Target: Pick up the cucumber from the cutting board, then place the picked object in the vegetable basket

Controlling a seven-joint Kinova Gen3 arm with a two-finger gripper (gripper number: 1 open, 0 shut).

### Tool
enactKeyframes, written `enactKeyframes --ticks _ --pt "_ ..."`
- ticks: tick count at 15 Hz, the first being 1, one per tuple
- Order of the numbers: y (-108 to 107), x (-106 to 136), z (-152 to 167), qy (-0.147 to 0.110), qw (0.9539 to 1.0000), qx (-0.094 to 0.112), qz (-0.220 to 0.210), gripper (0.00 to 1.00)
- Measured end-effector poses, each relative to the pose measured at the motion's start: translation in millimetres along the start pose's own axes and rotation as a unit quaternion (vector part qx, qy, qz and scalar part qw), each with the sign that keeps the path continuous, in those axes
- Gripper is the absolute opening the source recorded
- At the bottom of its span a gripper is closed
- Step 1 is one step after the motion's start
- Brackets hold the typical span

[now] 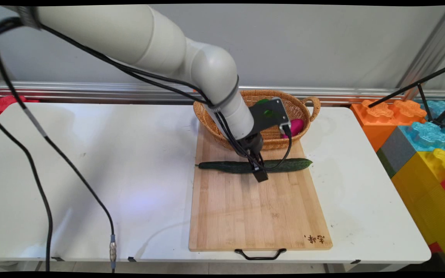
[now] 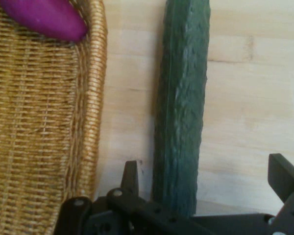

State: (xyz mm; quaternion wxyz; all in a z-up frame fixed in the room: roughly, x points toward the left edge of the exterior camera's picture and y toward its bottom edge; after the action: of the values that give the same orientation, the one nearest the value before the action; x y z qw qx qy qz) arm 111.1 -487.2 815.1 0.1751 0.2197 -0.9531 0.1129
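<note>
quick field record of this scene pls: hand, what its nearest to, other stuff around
hand: open, lowered over the cucumber, one finger on each side
cucumber: dark green, lying flat across the far part of the board
cutting board: wooden, black handle at near edge
basket: wicker, behind the cucumber, on the board's far end
in basket: purple piece, something green
table: white

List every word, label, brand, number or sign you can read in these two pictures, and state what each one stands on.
Nothing here can be read with confidence.
Cutting board: a small dark mark, seemingly burned-in characters, at its near right corner; too small and turned to read.
Robot arm: no lettering shows.
Cucumber, wicker basket, table, toy blocks: no text.
Hand view: no text.
</note>
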Motion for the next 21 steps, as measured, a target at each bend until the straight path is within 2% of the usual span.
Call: enactKeyframes --ticks 6,15,16,21 --pt "6 0 25 -0.006 0.9997 -0.008 0.021 1.0" --pt "11 3 44 -0.008 0.9989 -0.009 0.045 1.0" --pt "12 3 45 -0.008 0.9988 -0.01 0.048 0.0" --pt "18 4 44 -0.009 0.9983 -0.014 0.056 0.0"
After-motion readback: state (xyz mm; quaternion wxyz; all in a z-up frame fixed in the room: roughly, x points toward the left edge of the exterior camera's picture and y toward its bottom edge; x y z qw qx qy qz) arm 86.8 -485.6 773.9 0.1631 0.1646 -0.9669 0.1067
